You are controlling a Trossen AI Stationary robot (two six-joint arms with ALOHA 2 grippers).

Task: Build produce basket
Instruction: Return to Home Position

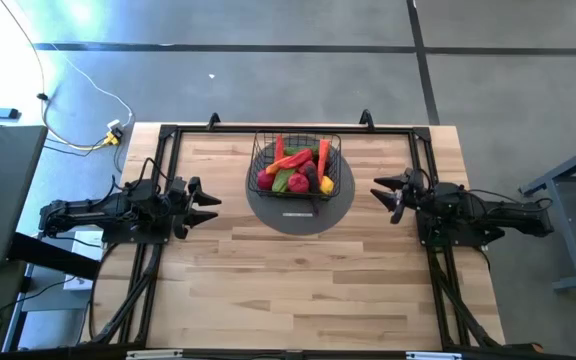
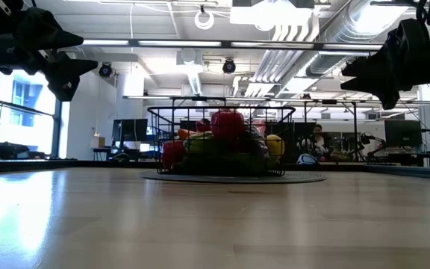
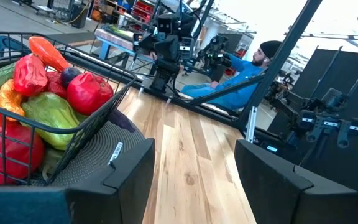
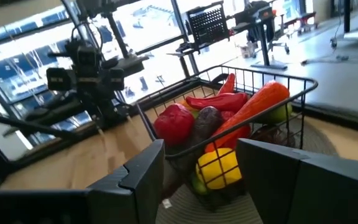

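The black wire basket [image 1: 296,160] stands on a round grey mat [image 1: 298,212] at the table's far middle. The produce [image 1: 298,172] is piled inside it: red, orange, green, purple and yellow pieces, some rising above the rim [image 2: 227,123]. My left gripper [image 1: 206,200] hangs level to the left of the basket, open, with nothing between its fingers [image 3: 129,177]. My right gripper [image 1: 388,192] hangs level to the right of the basket, also open and holding nothing [image 4: 201,158]. Both stand well above the tabletop and apart from the basket.
A black frame rail [image 1: 168,135] runs around the table's far and side edges. Bare wood [image 1: 298,290] fills the near half of the table. Beyond the table a person in a blue top [image 3: 241,78] sits among other equipment.
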